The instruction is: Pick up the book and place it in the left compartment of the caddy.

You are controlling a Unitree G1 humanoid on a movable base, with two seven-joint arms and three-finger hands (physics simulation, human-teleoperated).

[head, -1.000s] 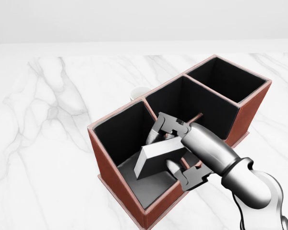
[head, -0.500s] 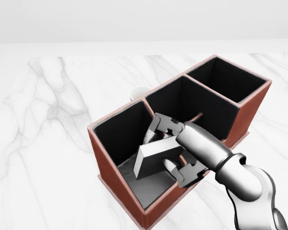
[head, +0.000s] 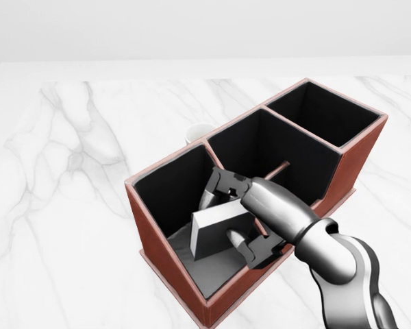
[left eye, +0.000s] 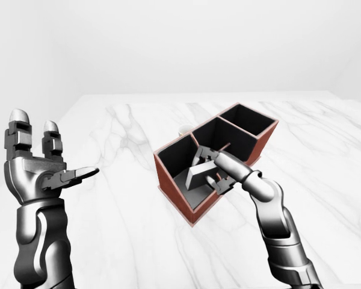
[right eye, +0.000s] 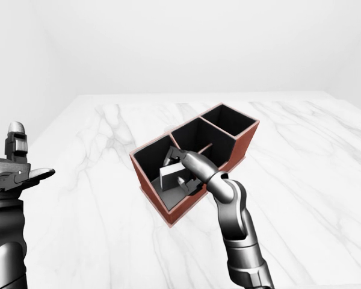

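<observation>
A grey book sits tilted inside the left compartment of the red-brown caddy. My right hand reaches over the caddy's near wall and its fingers close round the book from above and below. The caddy has three black-lined compartments in a diagonal row on the marble table. My left hand is raised well to the left in the left-eye view, fingers spread, holding nothing.
A small white round object peeks out behind the caddy's left compartment. The table's far edge runs along the top of the head view. A thin brown rod shows in the middle compartment, and the right compartment shows only dark lining.
My right hand has moved left and down with the book, carrying it deeper into the left compartment. The caddy and the left hand stayed put.
</observation>
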